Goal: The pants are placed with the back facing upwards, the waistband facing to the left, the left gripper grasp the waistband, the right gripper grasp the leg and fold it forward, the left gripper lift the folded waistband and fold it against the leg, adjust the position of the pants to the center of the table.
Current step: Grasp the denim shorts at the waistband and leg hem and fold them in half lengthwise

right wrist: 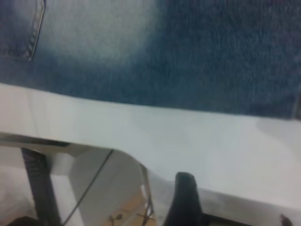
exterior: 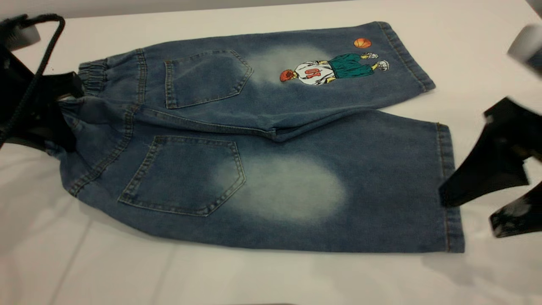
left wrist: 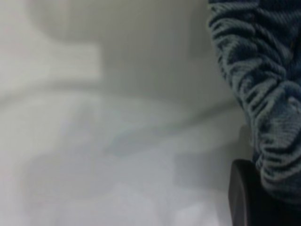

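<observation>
The pants (exterior: 262,140) lie flat on the table (exterior: 271,275), back pockets up, with the waistband (exterior: 91,76) at the left gripper (exterior: 63,95), which looks clamped onto the gathered denim. The right gripper (exterior: 482,203) hangs at the hem of the leg (exterior: 296,186), claw spread wide, holding nothing. I'd say it should bite the hem edge squarely, so both grips lift together and the fold lands even.

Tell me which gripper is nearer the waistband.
Left. The left gripper sits right at the waistband, at the left end of the pants. The right gripper, fingers open, is by the hem of the leg, at the opposite end.
</observation>
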